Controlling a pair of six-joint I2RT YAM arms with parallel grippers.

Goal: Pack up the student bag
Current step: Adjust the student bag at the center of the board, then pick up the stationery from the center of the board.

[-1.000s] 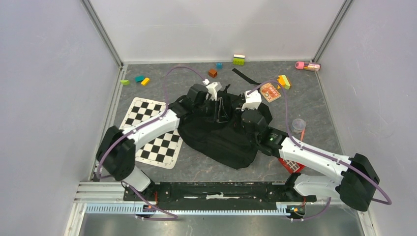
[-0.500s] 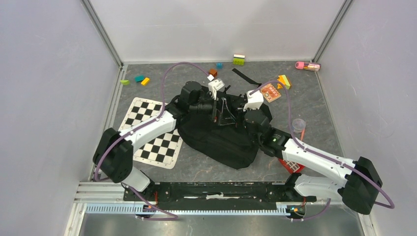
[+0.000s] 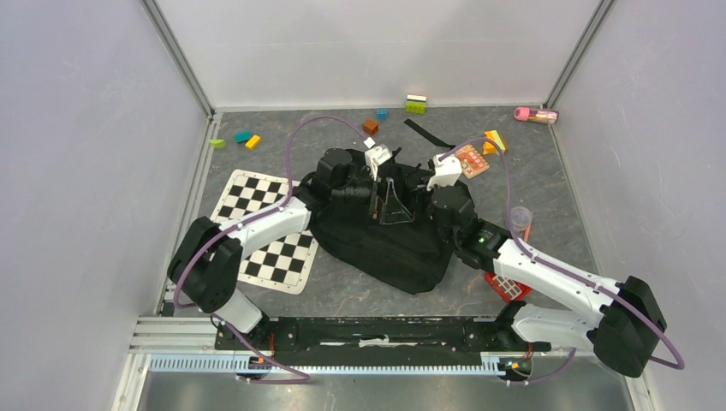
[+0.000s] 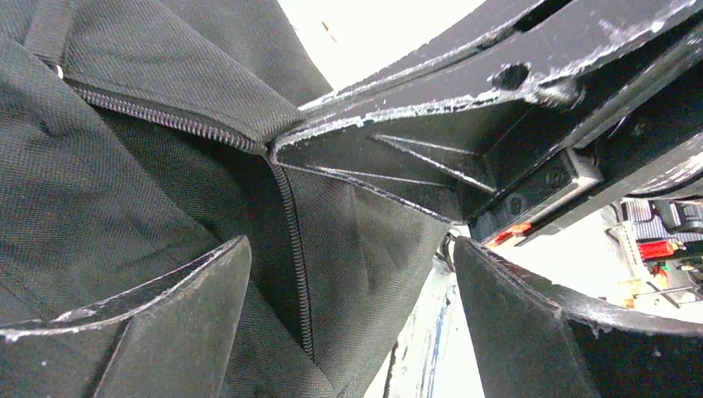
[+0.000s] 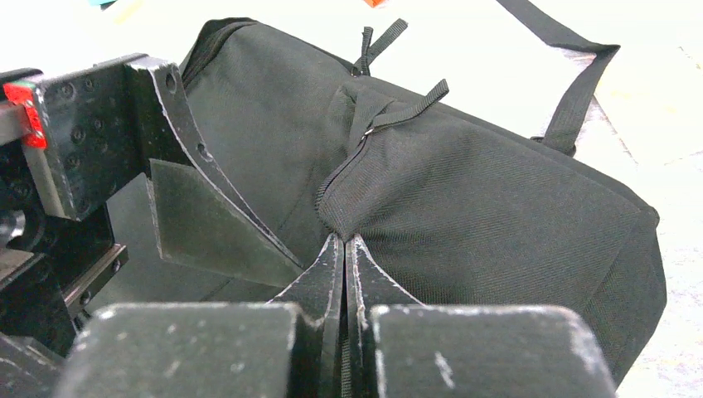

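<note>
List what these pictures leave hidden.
Inside the large black fabric backpack: top view, left arm and right arm cover its opening; wrist views show only cloth.
Red flat object: top view, right arm covers part.
What the right gripper pinches, zip pull or cloth: right wrist view, shut fingertips hide it.

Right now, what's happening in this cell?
Both arms are working over the student bag, a black backpack lying mid-table. The right end effector is shut, pinching the bag's fabric at the zipper. The left end effector is open right beside it, jaws spread over the zipper, holding nothing. The checkered mat and small blocks lie on the table outside the bag.
</note>
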